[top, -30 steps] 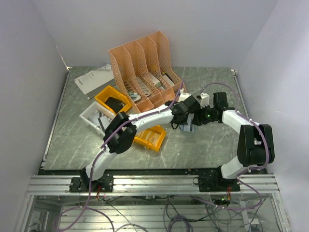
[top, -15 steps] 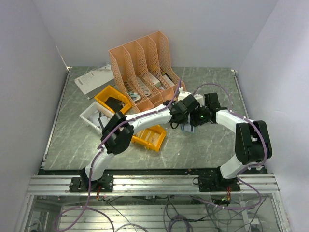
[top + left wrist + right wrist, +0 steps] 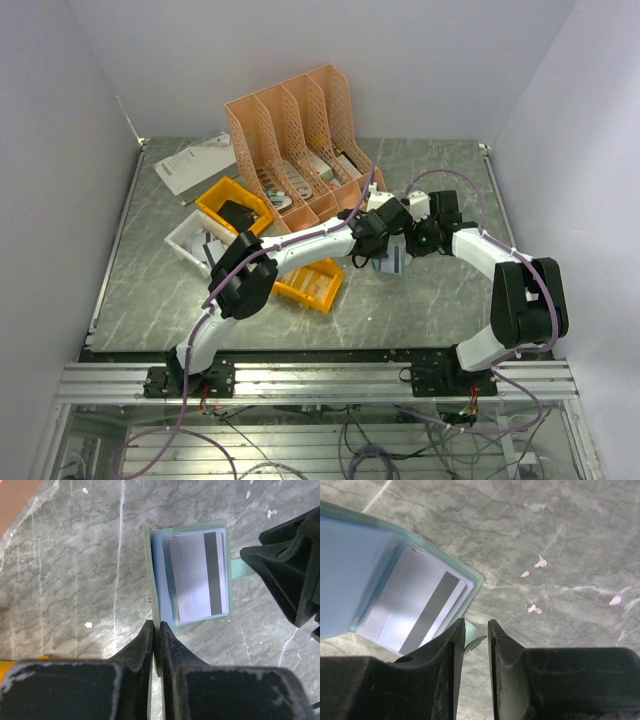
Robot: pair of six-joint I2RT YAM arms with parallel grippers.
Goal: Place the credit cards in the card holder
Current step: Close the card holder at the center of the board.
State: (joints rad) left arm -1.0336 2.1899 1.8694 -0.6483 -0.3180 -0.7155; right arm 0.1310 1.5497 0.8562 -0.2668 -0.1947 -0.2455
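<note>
On the grey marbled counter [image 3: 65, 580] the card holder [image 3: 161, 555] lies open mid-frame, a pale striped credit card [image 3: 197, 577] inside. The left end effector [image 3: 156, 630] pinches its raised cover, likely to keep it open. The right end effector [image 3: 476, 630] stands narrowly parted over the strap tab [image 3: 474, 642].

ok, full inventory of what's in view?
holder: 1, grey-green outside, blue inside, open mid-table
card: at least 1, pale, dark stripe, in holder
rack: 1, peach, back centre
bins: 2, yellow, left of holder
tray: 1, white, left, by bins
papers: few, white, back left
table: 1, grey marbled, under all
left gripper: 1, black, shut on holder's flap
right gripper: 1, black, slightly open at holder's tab
</note>
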